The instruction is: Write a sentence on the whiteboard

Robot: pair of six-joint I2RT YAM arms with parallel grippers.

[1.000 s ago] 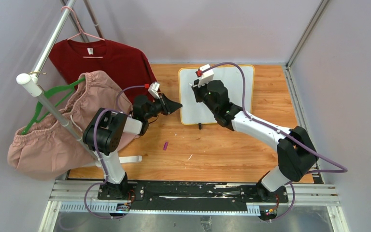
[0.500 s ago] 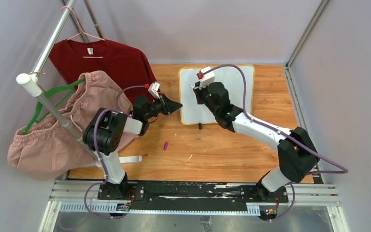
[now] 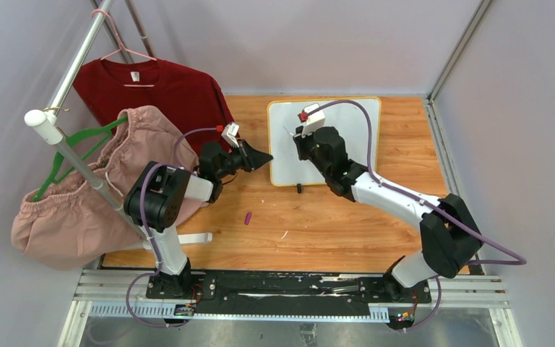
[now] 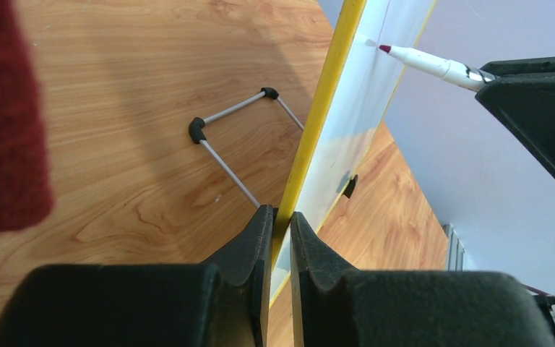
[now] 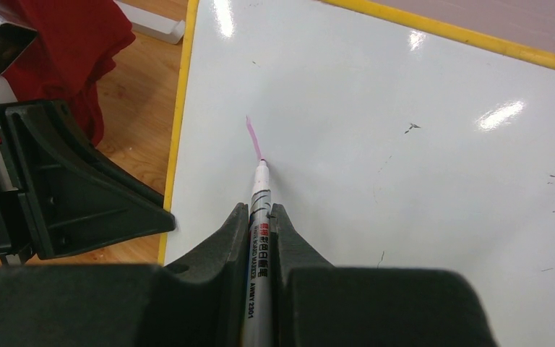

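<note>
Left pincer is pressed shut on the left edge of the whiteboard, the yellow frame caught between its 2 fingers; right pincer pinches a white marker that juts ahead of its fingertips; the marker's tip touches the board just beyond them, at the near end of 1 short purple stroke; the left pincer sits just left of that tip.
</note>
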